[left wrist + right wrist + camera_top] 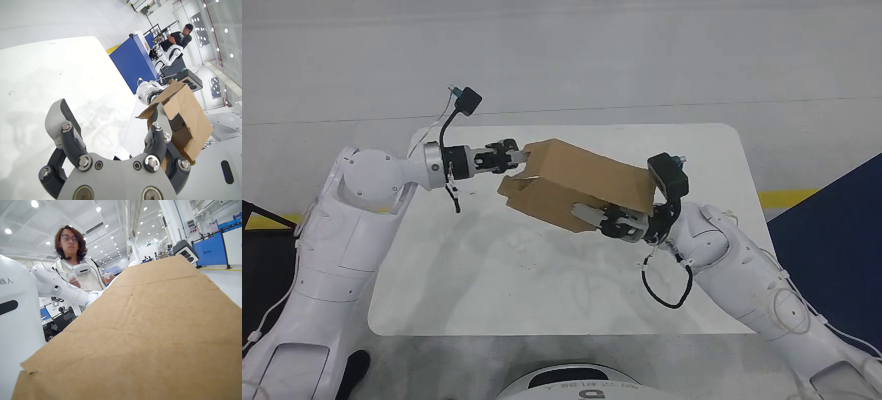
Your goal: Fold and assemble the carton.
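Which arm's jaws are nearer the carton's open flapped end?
Left. The left gripper is right at that open end of the carton, jaws spread, one against a flap. The right gripper grips the carton's long side, toward the other end.

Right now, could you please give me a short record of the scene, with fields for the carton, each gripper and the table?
carton: brown, partly formed, flaps loose at one end
place: over the white table; held up clear of it
left gripper: open, at the carton's loose-flap end, one finger against a flap
right gripper: at the carton's long side nearer the robot; shut on its wall, holding it up
task state: carton not yet assembled
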Controlling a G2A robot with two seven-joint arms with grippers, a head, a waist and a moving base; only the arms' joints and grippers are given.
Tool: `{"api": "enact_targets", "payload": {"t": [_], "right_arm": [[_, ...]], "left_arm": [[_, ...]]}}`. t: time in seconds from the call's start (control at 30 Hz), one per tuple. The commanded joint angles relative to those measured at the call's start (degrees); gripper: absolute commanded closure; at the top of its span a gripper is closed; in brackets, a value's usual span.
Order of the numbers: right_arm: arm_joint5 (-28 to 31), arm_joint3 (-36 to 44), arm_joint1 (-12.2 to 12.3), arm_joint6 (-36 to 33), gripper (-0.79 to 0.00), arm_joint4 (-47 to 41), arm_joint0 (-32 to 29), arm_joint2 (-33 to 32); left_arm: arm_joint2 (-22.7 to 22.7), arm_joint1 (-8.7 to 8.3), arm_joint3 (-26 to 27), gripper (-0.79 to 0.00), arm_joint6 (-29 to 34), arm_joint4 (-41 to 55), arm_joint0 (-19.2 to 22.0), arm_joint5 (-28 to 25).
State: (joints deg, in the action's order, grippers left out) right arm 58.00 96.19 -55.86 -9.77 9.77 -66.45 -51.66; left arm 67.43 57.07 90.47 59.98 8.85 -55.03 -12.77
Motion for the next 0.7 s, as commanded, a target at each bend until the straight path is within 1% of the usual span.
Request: {"api": "enact_targets", "payload": {"t": [0.0,0.23,0.33,0.43,0.53,0.67], "right_arm": [[0.0,0.02,0.1,-0.13,0.0,-0.39,0.35,0.41],[0.0,-1.11,0.32,1.3,0.0,-1.35,0.87,0.75],[0.0,-1.91,0.36,2.23,0.0,-1.39,0.93,0.62],[0.0,-2.41,0.38,2.85,0.0,-1.25,1.0,0.65],[0.0,-2.69,0.39,3.22,0.0,-1.1,1.13,0.84],[0.0,-2.98,0.37,3.47,0.0,-0.99,1.41,1.31]], "left_arm": [[-0.39,0.14,-0.92,-0.785,0.32,1.57,0.36,-0.06],[-0.04,0.13,-3.12,-0.785,0.26,2.0,0.91,-1.27],[1.37,-0.18,-2.99,-0.785,-0.29,1.09,0.56,-1.85],[3.72,-0.65,-2.61,-0.785,-1.98,-0.87,0.05,-1.75],[6.03,-1.09,-0.82,-0.785,-3.22,-2.15,-0.51,-1.76],[8.04,-1.64,4.38,-0.785,-2.14,-3.2,-1.89,-2.27]]}}
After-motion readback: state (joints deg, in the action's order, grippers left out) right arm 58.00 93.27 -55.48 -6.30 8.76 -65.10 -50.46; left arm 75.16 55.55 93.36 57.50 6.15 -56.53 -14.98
